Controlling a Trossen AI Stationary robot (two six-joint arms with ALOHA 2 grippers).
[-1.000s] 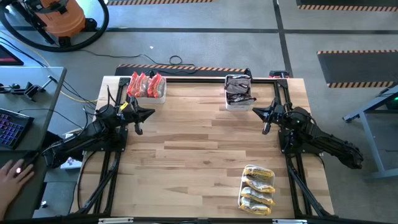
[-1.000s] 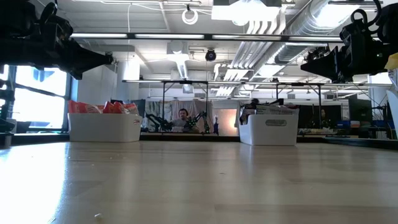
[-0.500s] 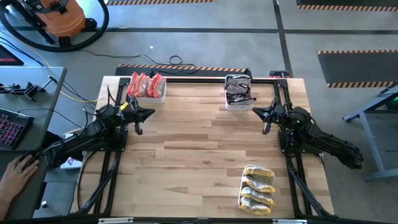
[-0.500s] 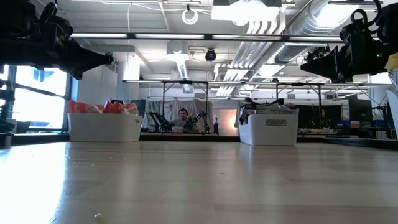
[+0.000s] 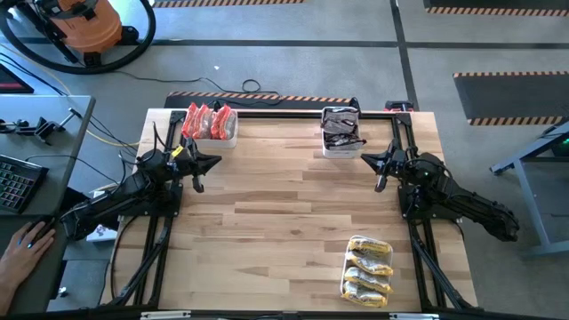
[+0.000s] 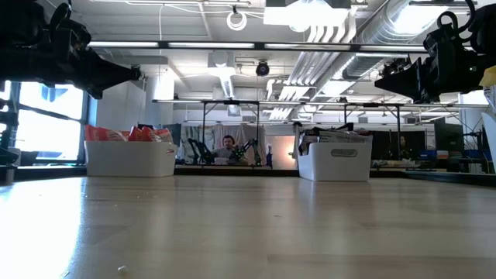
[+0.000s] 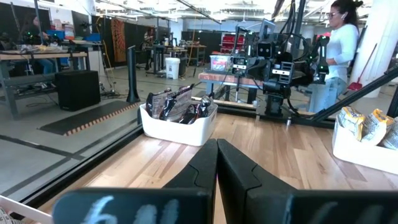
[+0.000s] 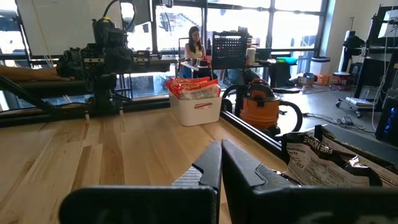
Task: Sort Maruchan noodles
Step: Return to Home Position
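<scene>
Three bins of noodles edge the table; left gripper and right gripper hover, jaws together.

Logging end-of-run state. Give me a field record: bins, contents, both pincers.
top-left bin: red-orange packets
top-right bin: dark brown-silver packets
bottom-right bin: yellow packets
packets outside bins: none seen in the high view
left pincer: shut, empty, raised above the table, near the top-left bin
right pincer: shut, empty, raised, near the top-right bin
person's hand: off the table, beyond its left edge
</scene>
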